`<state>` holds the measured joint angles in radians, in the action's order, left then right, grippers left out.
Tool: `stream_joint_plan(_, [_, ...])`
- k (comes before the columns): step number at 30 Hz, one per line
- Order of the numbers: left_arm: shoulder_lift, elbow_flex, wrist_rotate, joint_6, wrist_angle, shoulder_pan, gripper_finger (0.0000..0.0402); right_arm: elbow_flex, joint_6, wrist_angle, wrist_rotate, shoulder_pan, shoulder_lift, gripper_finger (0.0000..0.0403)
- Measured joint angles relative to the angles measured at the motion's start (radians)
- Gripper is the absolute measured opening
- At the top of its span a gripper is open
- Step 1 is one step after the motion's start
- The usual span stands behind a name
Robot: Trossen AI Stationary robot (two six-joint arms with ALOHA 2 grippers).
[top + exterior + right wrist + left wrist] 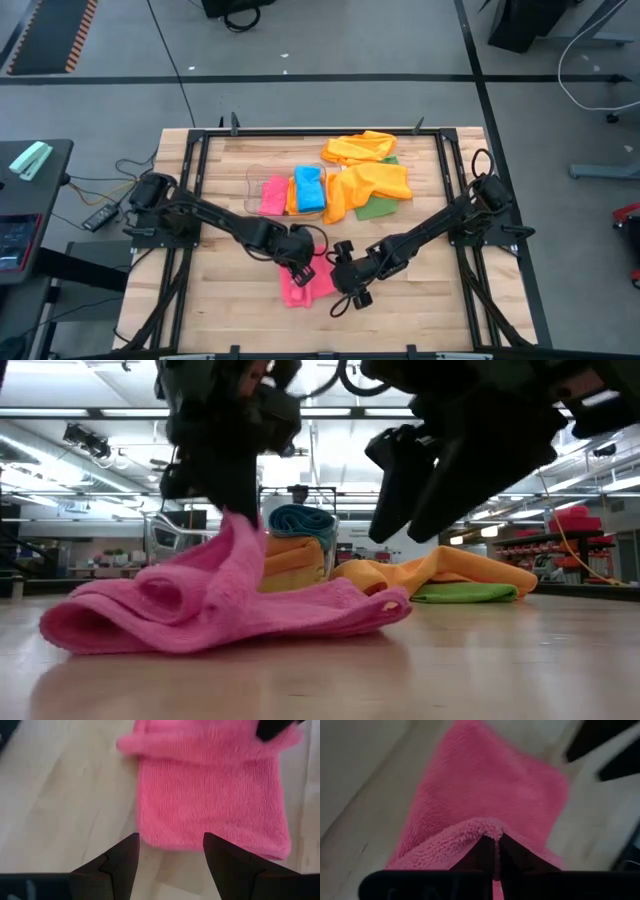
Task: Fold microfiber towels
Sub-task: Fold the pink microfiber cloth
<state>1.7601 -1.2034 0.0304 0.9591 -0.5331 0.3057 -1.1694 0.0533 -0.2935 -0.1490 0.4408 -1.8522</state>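
A pink microfiber towel lies in the near middle of the table, bunched and partly doubled over. My left gripper stands over its far side, shut on it. My right gripper hovers open at the towel's right. Its fingers are over the towel's edge, holding nothing. Farther back, orange towels lie loosely heaped over a green one. My left gripper pinches a raised ridge of the pink towel between its two fingers; edge or fold, I cannot tell. The fingers come slanting down from above. That part is drawn up into a peak, while the rest lies slack on the table.
A clear plastic bin stands at the far middle, holding folded pink, orange and blue towels. Black frame rails run along the table's sides. Bare wood lies to the near left and near right.
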Motion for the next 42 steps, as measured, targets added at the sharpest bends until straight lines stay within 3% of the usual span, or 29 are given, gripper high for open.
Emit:
stream_joint_plan(5, [-0.030,0.000,0.001,-0.026,0.056,-0.023,0.0009,0.031,-0.040,0.026,-0.052,-0.016,-0.025,0.0229])
stream_joint_plan(12, [-0.038,0.000,0.030,-0.029,0.085,-0.045,0.0037,0.125,0.038,0.150,-0.031,-0.072,-0.033,0.0229])
stream_joint_plan(20, [-0.028,0.000,0.075,-0.030,0.170,-0.074,0.0012,0.219,0.058,0.278,-0.002,-0.092,-0.033,0.0229])
stream_joint_plan(30, [0.028,0.000,0.092,-0.024,0.227,-0.105,0.0033,0.221,0.056,0.309,0.001,-0.091,-0.041,0.0229])
stream_joint_plan(39, [0.081,0.001,0.086,-0.043,0.258,-0.104,0.0013,0.220,0.060,0.309,0.001,-0.091,-0.041,0.0229])
stream_joint_plan(42, [0.083,-0.001,0.088,-0.097,0.270,-0.101,0.0035,0.218,0.075,0.307,0.001,-0.091,-0.042,0.0229])
